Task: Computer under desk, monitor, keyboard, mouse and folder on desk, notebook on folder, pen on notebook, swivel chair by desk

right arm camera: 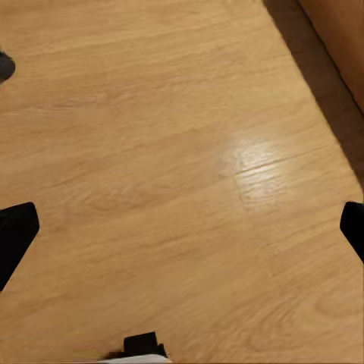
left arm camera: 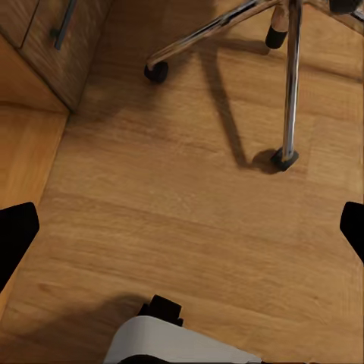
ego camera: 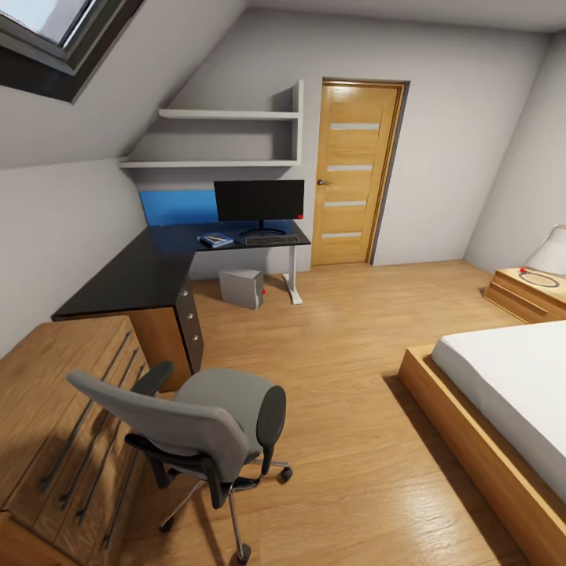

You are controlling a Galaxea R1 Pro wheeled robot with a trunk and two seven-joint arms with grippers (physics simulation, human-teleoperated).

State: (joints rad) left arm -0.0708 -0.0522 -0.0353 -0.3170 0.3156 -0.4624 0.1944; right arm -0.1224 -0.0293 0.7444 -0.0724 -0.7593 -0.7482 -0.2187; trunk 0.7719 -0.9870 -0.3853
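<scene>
The swivel chair (ego camera: 206, 418), grey with its seat empty, stands on the floor in front of the dresser, apart from the desk (ego camera: 149, 271). On the desk's far wing stand the monitor (ego camera: 259, 200) and, before it, the keyboard (ego camera: 271, 240). To the keyboard's left lies the blue folder (ego camera: 216, 240) with a darker flat thing on it. Mouse and pen are too small to make out. The grey computer (ego camera: 241, 288) sits under the desk. My left gripper (left arm camera: 182, 235) hangs open over the floor near the chair's chrome legs (left arm camera: 290, 83). My right gripper (right arm camera: 182, 231) is open above bare floor.
A light wooden dresser (ego camera: 59, 417) lines the left wall beside the chair. A low bed (ego camera: 503, 393) fills the right side, with a nightstand (ego camera: 527, 292) and lamp beyond. An oak door (ego camera: 354, 173) is shut in the far wall. Wood floor lies between desk and bed.
</scene>
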